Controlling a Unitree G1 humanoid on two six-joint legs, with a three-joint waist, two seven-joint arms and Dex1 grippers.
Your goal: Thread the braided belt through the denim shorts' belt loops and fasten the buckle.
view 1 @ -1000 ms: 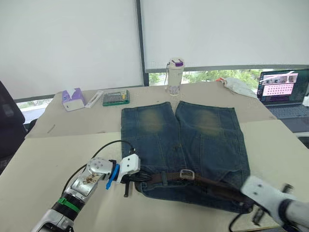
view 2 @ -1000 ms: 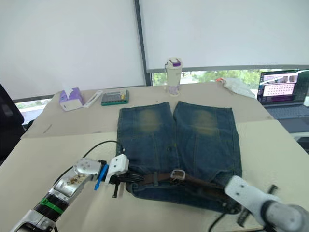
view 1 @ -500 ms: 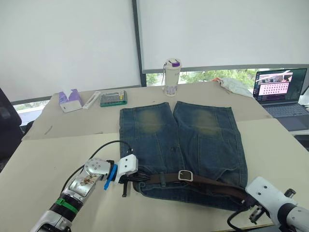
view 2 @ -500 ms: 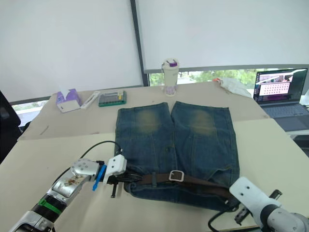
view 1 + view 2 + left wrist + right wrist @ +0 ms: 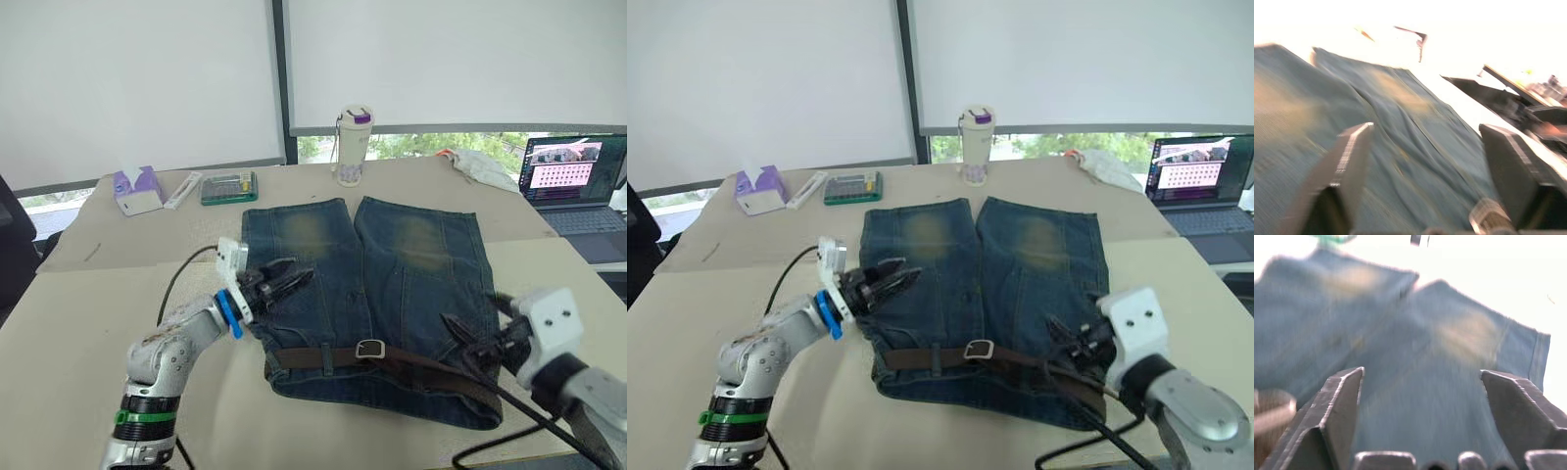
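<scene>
The denim shorts (image 5: 372,284) lie flat on the table, with the waistband on the near side. The braided belt (image 5: 421,375) runs along the waistband under a belt loop (image 5: 327,359). Its silver buckle (image 5: 370,349) sits near the middle. My left gripper (image 5: 297,277) hovers open over the shorts' left leg, away from the belt. In the left wrist view its fingers (image 5: 1352,156) stand wide apart with denim (image 5: 1415,161) and the table beyond. My right gripper (image 5: 460,340) is open above the shorts' right side, near the belt's right end. Its fingers (image 5: 1342,401) hold nothing.
At the table's far edge stand a bottle with a purple lid (image 5: 353,147), a tissue box (image 5: 135,189) and a green box (image 5: 228,187). A laptop (image 5: 573,181) and a white cloth (image 5: 480,166) are at the far right. A black cable (image 5: 509,431) trails under my right arm.
Both grippers have opened and lifted away from the belt's ends. The left one swung up over the left leg, and the right one rose over the shorts' right side.
</scene>
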